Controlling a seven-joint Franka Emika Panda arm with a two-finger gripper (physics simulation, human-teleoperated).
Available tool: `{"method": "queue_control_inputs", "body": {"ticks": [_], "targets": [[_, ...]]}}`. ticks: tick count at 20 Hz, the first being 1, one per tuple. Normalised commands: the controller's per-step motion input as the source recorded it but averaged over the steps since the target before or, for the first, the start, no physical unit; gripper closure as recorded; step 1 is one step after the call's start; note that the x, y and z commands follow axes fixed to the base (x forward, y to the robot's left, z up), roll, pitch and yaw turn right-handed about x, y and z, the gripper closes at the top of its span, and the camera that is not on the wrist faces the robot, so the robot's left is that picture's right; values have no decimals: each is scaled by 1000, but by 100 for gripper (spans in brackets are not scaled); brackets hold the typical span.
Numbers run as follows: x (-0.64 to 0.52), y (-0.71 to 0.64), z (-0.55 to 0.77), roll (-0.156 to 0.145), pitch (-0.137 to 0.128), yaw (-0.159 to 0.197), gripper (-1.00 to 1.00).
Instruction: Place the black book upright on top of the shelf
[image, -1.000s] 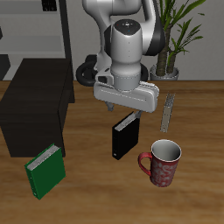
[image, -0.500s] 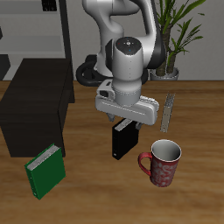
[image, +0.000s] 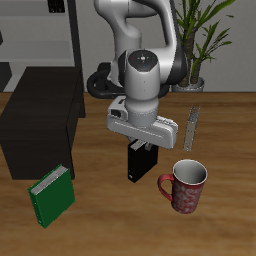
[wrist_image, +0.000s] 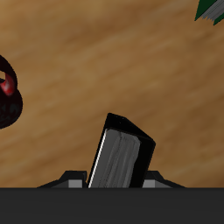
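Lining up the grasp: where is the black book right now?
The black book stands upright on the table directly under the end effector, between the mug and the green book.

No readable text, labels, brand names, numbers or signs appear in either view. The black book (image: 141, 160), the green book (image: 51, 195) and the red mug (image: 186, 187) all carry plain or patterned surfaces without legible writing.

A home study or office is showing: wooden table (image: 90, 215), potted plant (image: 203, 40) upper right, books, mug (image: 186, 186).
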Motion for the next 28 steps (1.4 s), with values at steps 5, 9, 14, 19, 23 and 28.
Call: {"method": "queue_control_inputs", "body": {"ticks": [5, 9, 14, 19, 23, 28], "targets": [[-73, -32, 300, 14, -37, 25, 100], [-228, -67, 726, 38, -56, 84, 100], [-205, -54, 728, 71, 23, 184, 100], [-177, -216, 678, 47, 2, 209, 100], [-189, -312, 506, 23, -38, 184, 100], [-164, -319, 374, -4, -21, 64, 100]]}}
